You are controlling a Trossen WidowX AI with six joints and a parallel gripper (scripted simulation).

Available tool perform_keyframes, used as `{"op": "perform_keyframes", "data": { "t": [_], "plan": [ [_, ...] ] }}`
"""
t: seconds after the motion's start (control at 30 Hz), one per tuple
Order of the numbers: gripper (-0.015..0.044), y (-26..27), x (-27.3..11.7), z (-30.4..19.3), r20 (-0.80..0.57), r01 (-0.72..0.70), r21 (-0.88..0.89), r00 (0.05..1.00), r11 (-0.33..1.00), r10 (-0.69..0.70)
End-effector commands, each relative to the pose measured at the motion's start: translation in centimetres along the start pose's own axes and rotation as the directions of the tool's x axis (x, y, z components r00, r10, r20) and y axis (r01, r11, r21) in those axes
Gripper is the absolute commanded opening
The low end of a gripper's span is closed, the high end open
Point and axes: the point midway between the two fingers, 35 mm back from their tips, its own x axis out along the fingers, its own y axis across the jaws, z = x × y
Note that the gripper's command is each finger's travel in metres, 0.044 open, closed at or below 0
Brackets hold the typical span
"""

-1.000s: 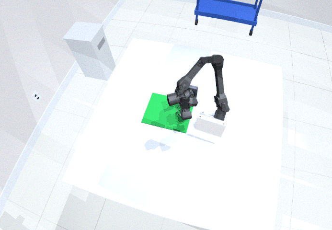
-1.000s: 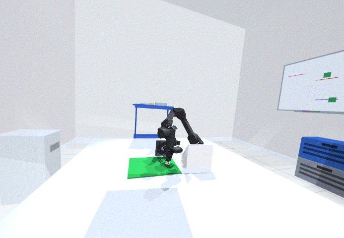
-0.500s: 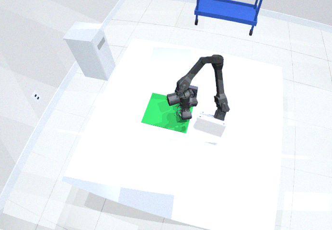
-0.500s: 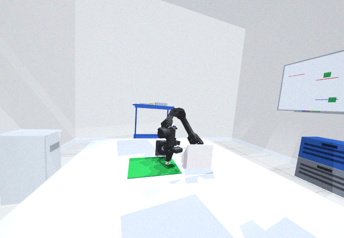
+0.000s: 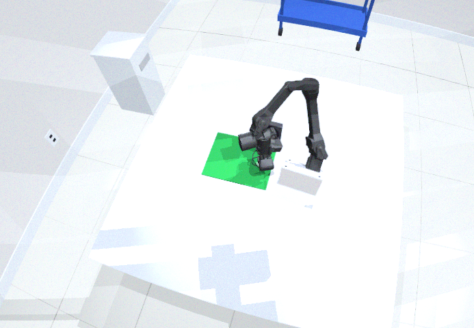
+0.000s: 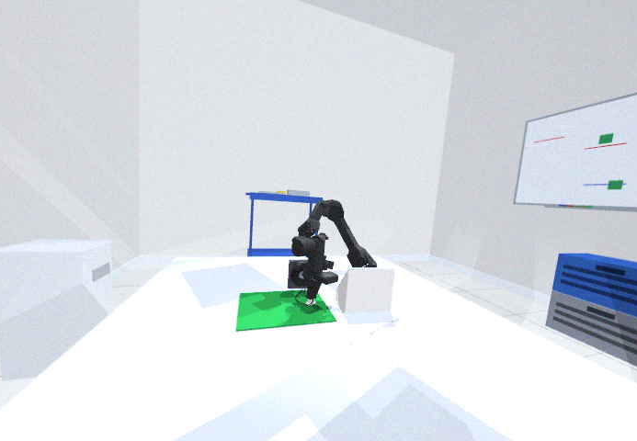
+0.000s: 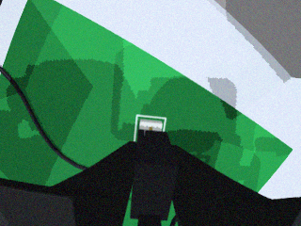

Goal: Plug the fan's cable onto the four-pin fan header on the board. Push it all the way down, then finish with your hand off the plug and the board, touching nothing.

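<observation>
The arm arches over, its hand [image 5: 265, 167] [image 6: 311, 298] [image 7: 152, 151] pointing down, gripping.

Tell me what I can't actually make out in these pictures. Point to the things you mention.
- Plug: mostly hidden in the wrist view by the gripper [image 5: 265, 167] [image 6: 311, 298] [image 7: 151, 137], which is shut on it; how deep it sits is unclear.
- Header pins: too small in the exterior view, covered by the arm in the top view.
- Cable [image 7: 35, 115]: its upper end is cut off by the wrist view's left edge.
- Fan [image 6: 295, 274]: partly behind the arm in the exterior view.

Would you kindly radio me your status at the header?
Gripper shut on plug, over header. Seating unclear: fingers hide it. Nothing seen blocking.
</observation>
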Motion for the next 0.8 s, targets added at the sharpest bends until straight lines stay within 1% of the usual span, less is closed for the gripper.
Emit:
{"op": "perform_keyframes", "data": {
  "t": [0.0,0.77],
  "plan": [
    [0.0,0.0,0.1,0.0,0.0,-0.004,-0.002,1.0,1.0,0.004],
    [0.0,0.0,1.2,0.0,0.001,-0.004,-0.001,1.0,1.0,0.004]
  ]
}}
